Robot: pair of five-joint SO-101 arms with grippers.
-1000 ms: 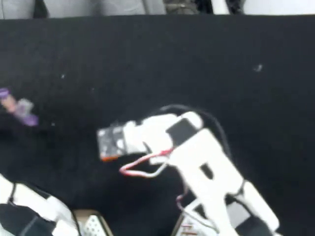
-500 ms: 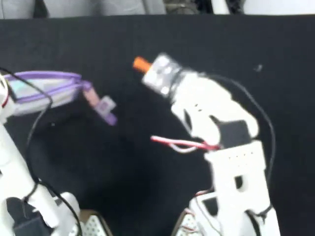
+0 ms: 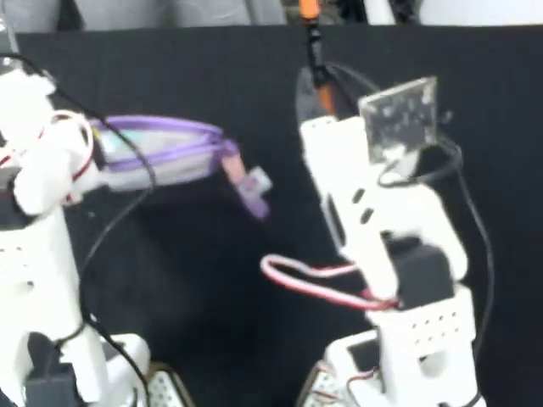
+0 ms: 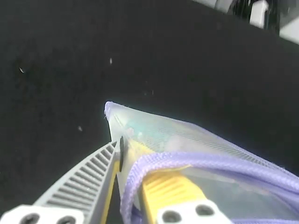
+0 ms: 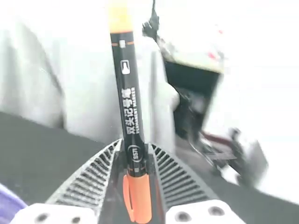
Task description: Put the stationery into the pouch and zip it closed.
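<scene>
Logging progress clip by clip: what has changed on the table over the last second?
The right pincer, shut on the orange-capped marker, swung from the near middle of the black table up toward its far edge. The left pincer carried the purple pouch in from the left edge toward the centre. The marker stayed in its grip, and the table itself is unchanged.

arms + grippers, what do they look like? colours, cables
Left arm and right arm: white shells, black motor blocks, black cables; red-and-white cable on the right. Left gripper: one grey ribbed finger, one yellow. Right gripper: both ribbed grey.
</scene>
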